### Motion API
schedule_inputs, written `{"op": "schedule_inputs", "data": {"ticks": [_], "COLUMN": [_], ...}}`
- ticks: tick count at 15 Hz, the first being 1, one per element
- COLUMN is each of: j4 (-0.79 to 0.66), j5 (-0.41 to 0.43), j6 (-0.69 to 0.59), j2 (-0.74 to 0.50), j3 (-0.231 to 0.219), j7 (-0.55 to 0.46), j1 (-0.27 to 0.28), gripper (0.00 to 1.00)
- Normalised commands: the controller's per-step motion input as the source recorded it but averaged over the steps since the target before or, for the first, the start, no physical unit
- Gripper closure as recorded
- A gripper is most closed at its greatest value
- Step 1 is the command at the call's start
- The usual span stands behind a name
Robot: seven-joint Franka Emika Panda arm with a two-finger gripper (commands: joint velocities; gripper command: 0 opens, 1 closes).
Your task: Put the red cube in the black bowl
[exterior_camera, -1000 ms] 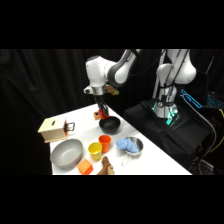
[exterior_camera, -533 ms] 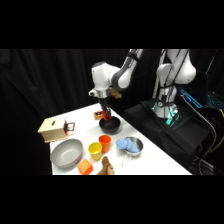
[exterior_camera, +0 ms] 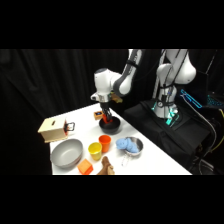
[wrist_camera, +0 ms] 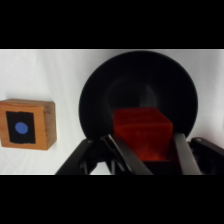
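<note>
The red cube [wrist_camera: 143, 131] is clenched between the gripper [wrist_camera: 144, 150] fingers over the black bowl [wrist_camera: 137, 95] – seen from the wrist and the side; a wooden block [wrist_camera: 26, 130] is shown at left.

1. In the wrist view the black bowl [wrist_camera: 137, 95] nearly reaches the picture's edge at 12 o'clock, but its far rim is in view.
2. The red cube [wrist_camera: 142, 132] hides the bowl's floor toward 6 o'clock; the cube's lower part is lost behind the gripper [wrist_camera: 145, 155] and its fingers.
3. The gripper's linkage is cut by the bottom edge.
4. In the side view the cube [exterior_camera: 106, 119] is a tiny red speck at the fingers, its faces too small to tell.
5. The arm's upper part leaves the frame at 12 o'clock.
6. The brown thing [exterior_camera: 105, 167] at the table's 6 o'clock edge is too blurred to name.
</note>
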Motion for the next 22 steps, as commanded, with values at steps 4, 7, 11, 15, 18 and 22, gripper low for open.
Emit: {"op": "schedule_inputs", "data": {"ticks": [4, 7, 11, 15, 18, 22], "j4": [-0.01, -0.01, -0.01, -0.02, -0.03, -0.01], "j5": [0.086, 0.075, 0.059, 0.014, -0.076, -0.124], "j6": [0.2, 0.1, 0.03, -0.16, -0.32, -0.34], "j2": [0.07, 0.0, -0.06, -0.22, -0.37, -0.38], "j3": [0.049, 0.058, 0.048, 0.015, -0.027, -0.027], "j7": [-0.05, -0.06, -0.05, 0.0, 0.07, 0.12], "j1": [-0.062, -0.064, -0.056, -0.029, 0.02, 0.047], "gripper": [0.25, 0.1, 0.0, 0.0, 0.0, 0.0]}}
